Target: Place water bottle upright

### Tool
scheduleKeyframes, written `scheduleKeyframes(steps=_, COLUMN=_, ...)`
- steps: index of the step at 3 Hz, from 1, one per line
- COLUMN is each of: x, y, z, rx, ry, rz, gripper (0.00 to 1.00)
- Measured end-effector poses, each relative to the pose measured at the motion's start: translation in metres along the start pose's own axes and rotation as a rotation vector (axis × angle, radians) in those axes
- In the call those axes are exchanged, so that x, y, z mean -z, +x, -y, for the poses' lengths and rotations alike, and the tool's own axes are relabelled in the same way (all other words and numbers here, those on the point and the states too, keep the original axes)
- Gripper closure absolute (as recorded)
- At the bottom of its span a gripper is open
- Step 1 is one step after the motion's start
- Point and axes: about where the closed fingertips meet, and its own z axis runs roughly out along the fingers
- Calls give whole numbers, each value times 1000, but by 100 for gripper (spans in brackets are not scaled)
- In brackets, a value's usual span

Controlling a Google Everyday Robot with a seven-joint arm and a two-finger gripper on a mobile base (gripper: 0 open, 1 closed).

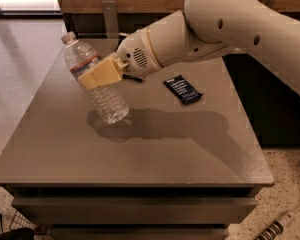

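Well inside table (180, 149) edges, gripper (98, 77) fingers (104, 72) clasp the tilted water bottle (109, 103), perhaps grounded.

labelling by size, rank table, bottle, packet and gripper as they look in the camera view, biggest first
1. table
2. bottle
3. gripper, clamped round the bottle's upper half, and packet, flat on the table: they look about alike, so I won't rank them.
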Motion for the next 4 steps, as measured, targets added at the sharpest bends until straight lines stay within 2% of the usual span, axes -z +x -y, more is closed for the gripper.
scheduleKeyframes(steps=1, x=-3, y=3, z=-2, rx=11, ry=-11, rz=151, gripper=100)
scheduleKeyframes(steps=2, x=-2, y=6, z=-3, rx=52, ry=11, rz=265, gripper=100)
scheduleKeyframes(steps=4, x=-14, y=21, z=-1, rx=87, ry=61, rz=352, gripper=100)
